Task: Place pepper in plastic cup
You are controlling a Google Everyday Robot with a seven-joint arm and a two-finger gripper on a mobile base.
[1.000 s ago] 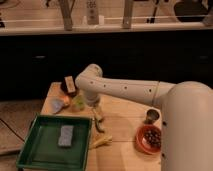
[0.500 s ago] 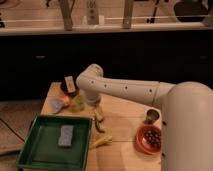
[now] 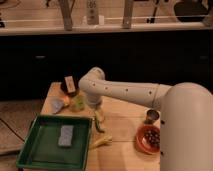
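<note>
**Gripper low over the table above the pepper, cup to its left**

Camera view: The white robot arm reaches in from the right and bends down near the middle of the light wooden table (image 3: 125, 111). Its gripper (image 3: 99, 114) hovers above the table surface, just right of the small translucent yellow-green plastic cup (image 3: 77, 103). Whether the gripper is open or closed cannot be told here. The small slender dark-green pepper (image 3: 101, 126) lies directly below the gripper; whether they touch is unclear. The pepper is outside the cup, near it and to its lower right.

A light-blue item (image 3: 56, 105) rests just left of the cup, and a dark upright object (image 3: 68, 85) stands behind them. A pale yellow elongated item (image 3: 100, 142) lies nearer the front edge, below the pepper. At the front left sits a green rectangular tray (image 3: 46, 147) holding a grey sponge-like block (image 3: 65, 135). To the right stand a shiny grey metal cup (image 3: 151, 116) and an orange-red bowl (image 3: 140, 140) with dark contents.
</note>
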